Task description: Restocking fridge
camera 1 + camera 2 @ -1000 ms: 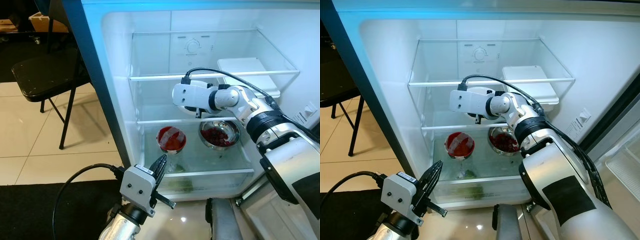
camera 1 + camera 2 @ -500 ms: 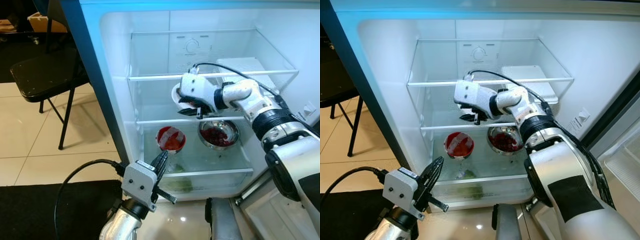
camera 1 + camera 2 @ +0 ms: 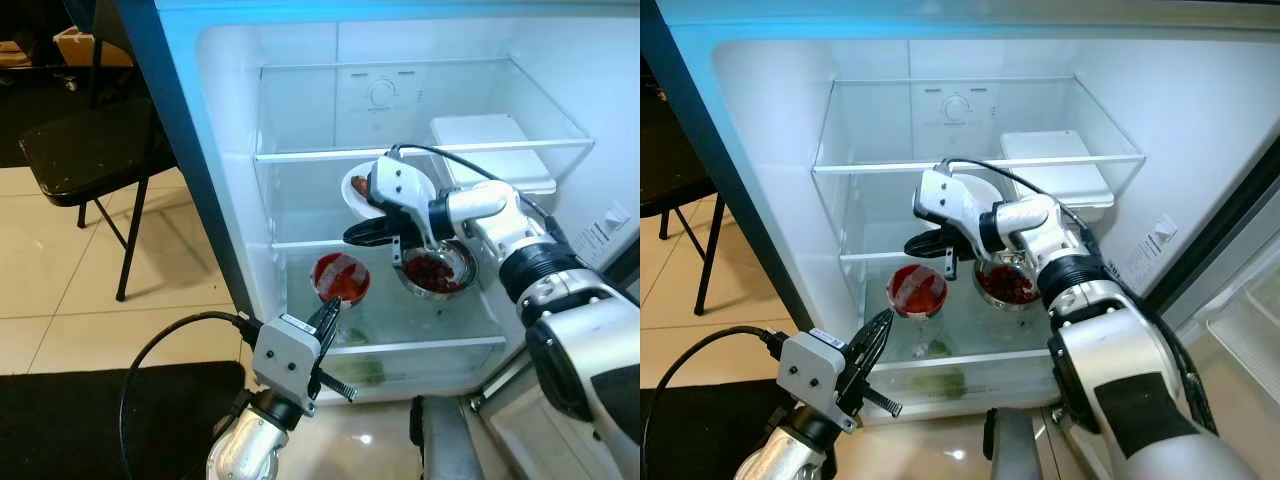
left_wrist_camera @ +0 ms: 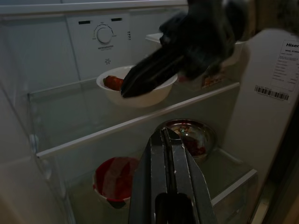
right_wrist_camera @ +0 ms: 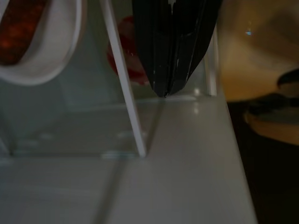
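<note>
Fridge [image 3: 300, 120] wide open, and the right gripper [image 3: 362, 232] is up at the front edge of the middle shelf [image 3: 310, 243], fingers pressed together with nothing between them, pointing toward the fridge's left wall. Just behind that gripper sits a white bowl [image 4: 135, 88] on the middle shelf, with a reddish sausage-like piece [image 4: 113, 82] lying inside it. One level down, on the lower shelf [image 3: 420, 345], a red bowl [image 3: 341, 277] covered with film stands to the left and a steel bowl [image 3: 437, 268] of dark red food stands to the right, the two near each other but apart. Under that shelf there's something green in the drawer [image 3: 365, 372], too dim to name. Middle shelf carries a white lidded box [image 3: 490, 150] over on the right, and the thermostat dial [image 3: 383, 94] shows on the back wall. The left gripper [image 3: 325, 330] hangs low in front of the fridge, outside it, fingers closed and empty, aimed up at the shelves. Off to the left, a black chair [image 3: 85, 150] stands on the tiled floor [image 3: 60, 290].
</note>
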Controlling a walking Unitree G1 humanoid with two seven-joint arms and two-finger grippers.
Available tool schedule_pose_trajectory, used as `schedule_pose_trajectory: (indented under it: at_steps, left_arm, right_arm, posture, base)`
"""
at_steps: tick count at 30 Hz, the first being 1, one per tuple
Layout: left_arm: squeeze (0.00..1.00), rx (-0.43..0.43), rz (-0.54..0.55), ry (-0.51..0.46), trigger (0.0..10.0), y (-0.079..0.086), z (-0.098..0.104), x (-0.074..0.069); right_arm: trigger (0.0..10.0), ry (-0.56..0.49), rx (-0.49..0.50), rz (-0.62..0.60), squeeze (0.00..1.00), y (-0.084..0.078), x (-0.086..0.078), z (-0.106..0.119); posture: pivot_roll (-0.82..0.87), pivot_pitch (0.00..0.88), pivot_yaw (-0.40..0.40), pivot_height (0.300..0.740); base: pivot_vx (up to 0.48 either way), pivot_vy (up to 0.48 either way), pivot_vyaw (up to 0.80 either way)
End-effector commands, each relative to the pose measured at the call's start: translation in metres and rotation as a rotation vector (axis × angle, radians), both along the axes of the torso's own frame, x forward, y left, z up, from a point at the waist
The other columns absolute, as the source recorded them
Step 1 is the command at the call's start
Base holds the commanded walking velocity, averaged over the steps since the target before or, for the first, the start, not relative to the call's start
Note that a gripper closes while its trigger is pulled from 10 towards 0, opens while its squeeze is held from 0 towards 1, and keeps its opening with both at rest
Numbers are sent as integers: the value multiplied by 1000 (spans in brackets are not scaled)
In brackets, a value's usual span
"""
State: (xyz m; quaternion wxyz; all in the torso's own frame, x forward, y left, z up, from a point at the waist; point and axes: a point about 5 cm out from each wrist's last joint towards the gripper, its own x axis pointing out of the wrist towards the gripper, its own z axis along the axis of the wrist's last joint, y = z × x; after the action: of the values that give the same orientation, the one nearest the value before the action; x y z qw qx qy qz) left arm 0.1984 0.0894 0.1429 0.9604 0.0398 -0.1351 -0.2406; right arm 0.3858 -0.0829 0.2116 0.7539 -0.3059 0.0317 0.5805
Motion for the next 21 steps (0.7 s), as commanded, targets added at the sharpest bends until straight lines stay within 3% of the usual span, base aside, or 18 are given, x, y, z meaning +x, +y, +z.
schedule_pose_trajectory:
  at_steps: [1, 2, 3, 9, 14, 21]
  left_arm:
    - [0, -19, -6, 3, 10000, -2, 0, -1]
    - [0, -19, -6, 3, 10000, -2, 0, -1]
    - [0, -16, -2, 2, 10000, -1, 0, -1]
    - [0, -5, 15, 4, 10000, 4, -1, -3]
    - [0, -3, 16, 6, 10000, 4, -1, -4]
    - [0, 0, 13, 6, 10000, 5, -2, -3]
  right_arm:
    - [0, -18, -10, -61, 0, 4, 1, -11]
    - [0, -18, -10, -61, 0, 4, 1, -11]
    - [10000, -38, -1, -119, 0, 6, 3, -13]
    - [10000, -106, -24, -277, 0, 5, 10, -17]
    - [10000, -130, -44, -326, 0, 5, 12, -18]
    - [10000, -215, -167, -359, 0, 4, 13, -26]
  posture:
    - [38, 94, -50, 516]
    - [38, 94, -50, 516]
    - [42, 96, -51, 516]
    - [49, 100, -51, 516]
    - [53, 102, -49, 516]
    - [61, 97, -48, 516]
  base:
    - [0, 0, 0]
    - [0, 0, 0]
    - [0, 0, 0]
    - [0, 0, 0]
    - [0, 0, 0]
    - [0, 0, 0]
